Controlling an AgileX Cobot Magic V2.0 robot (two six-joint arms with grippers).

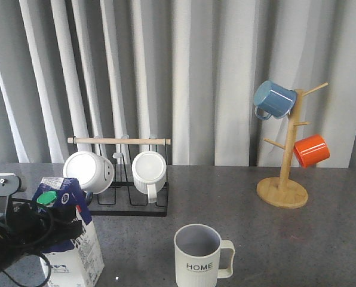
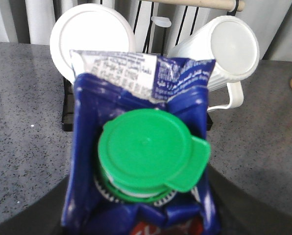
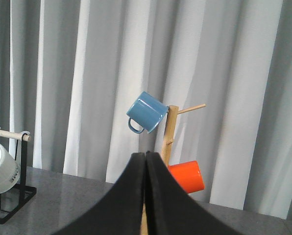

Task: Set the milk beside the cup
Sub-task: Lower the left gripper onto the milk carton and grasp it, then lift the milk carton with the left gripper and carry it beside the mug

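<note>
The milk (image 1: 70,239), a blue and white carton with a green cap, is at the front left of the table, some way left of the cup. My left gripper (image 1: 39,230) is shut on the milk near its top. In the left wrist view the milk (image 2: 141,147) fills the space between my dark fingers (image 2: 28,218). The cup (image 1: 199,257), a pale ribbed mug marked "HOME", stands upright at the front centre with its handle to the right. My right gripper (image 3: 146,155) is shut and empty, raised above the table; it is out of the front view.
A black wire rack (image 1: 118,197) with a wooden bar holds two white mugs (image 1: 149,170) behind the milk. A wooden mug tree (image 1: 284,179) at the back right carries a blue mug (image 1: 273,100) and an orange mug (image 1: 311,150).
</note>
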